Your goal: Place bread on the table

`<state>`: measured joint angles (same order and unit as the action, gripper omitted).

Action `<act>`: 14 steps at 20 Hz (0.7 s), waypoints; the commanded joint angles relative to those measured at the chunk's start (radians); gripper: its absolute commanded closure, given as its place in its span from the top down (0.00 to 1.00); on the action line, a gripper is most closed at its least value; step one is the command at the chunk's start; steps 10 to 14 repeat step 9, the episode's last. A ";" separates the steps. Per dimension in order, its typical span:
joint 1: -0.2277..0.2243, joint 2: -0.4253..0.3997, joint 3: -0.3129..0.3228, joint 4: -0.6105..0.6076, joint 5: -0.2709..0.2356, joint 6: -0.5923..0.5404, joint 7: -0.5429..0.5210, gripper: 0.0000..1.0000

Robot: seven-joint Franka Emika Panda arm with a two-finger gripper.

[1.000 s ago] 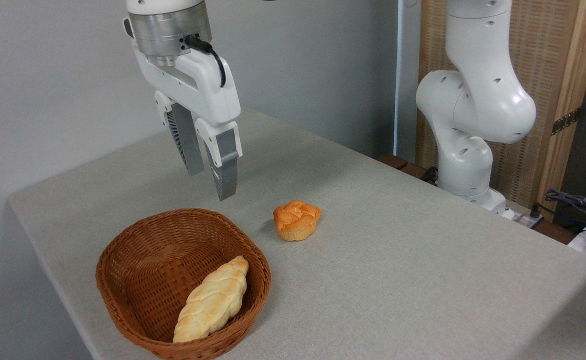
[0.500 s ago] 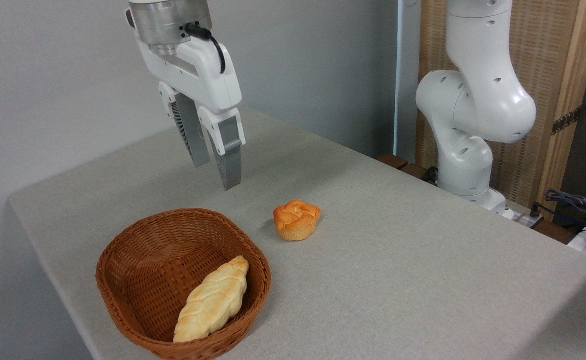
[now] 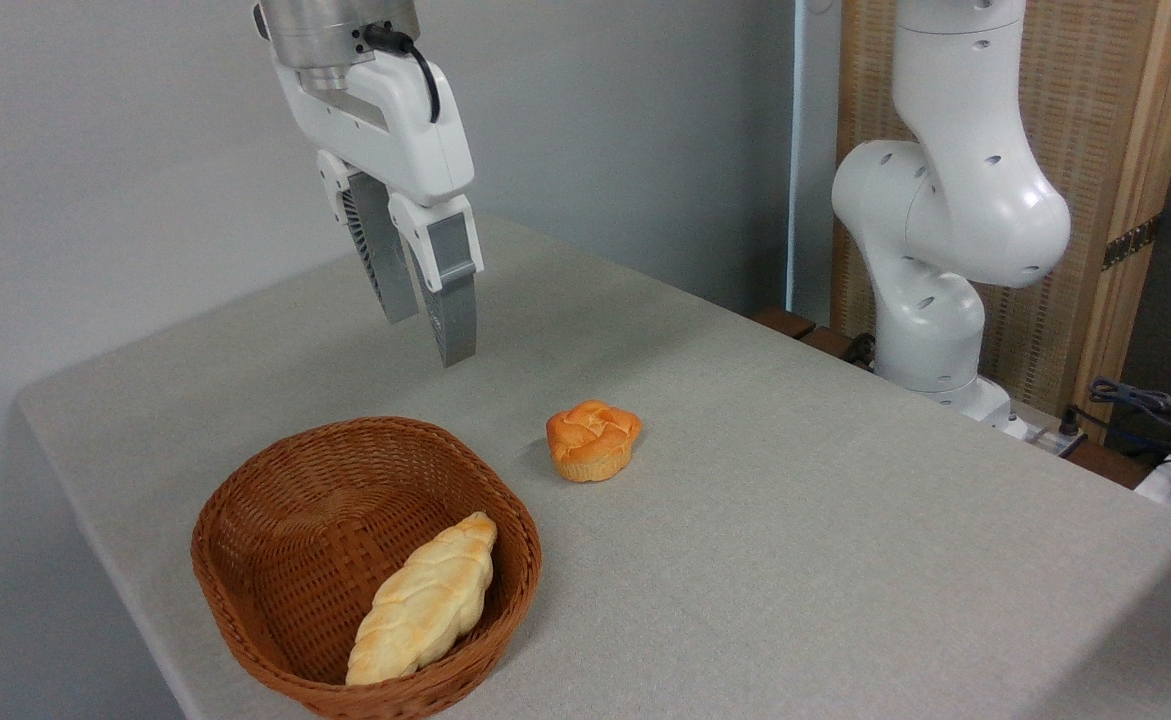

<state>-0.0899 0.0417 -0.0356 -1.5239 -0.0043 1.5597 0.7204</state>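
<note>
I count one bread (image 3: 593, 440) resting on the table (image 3: 845, 520), one braided loaf (image 3: 425, 603) inside one wicker basket (image 3: 245, 590) at bread's 8 o'clock, my gripper (image 3: 427, 334) raised at 11 o'clock, fingers fully spread, holding nothing

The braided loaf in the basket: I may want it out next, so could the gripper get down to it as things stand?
Probably yes. The gripper hangs empty above the table, beyond the wicker basket. The basket is open-topped, nothing covers the braided loaf, and the orange bun sits off to the side.
</note>
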 commanded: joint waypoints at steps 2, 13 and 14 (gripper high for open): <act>-0.010 -0.023 0.000 -0.041 0.015 0.039 -0.024 1.00; -0.005 -0.049 0.006 -0.059 0.003 0.037 -0.019 1.00; -0.005 -0.049 0.006 -0.059 0.003 0.037 -0.019 1.00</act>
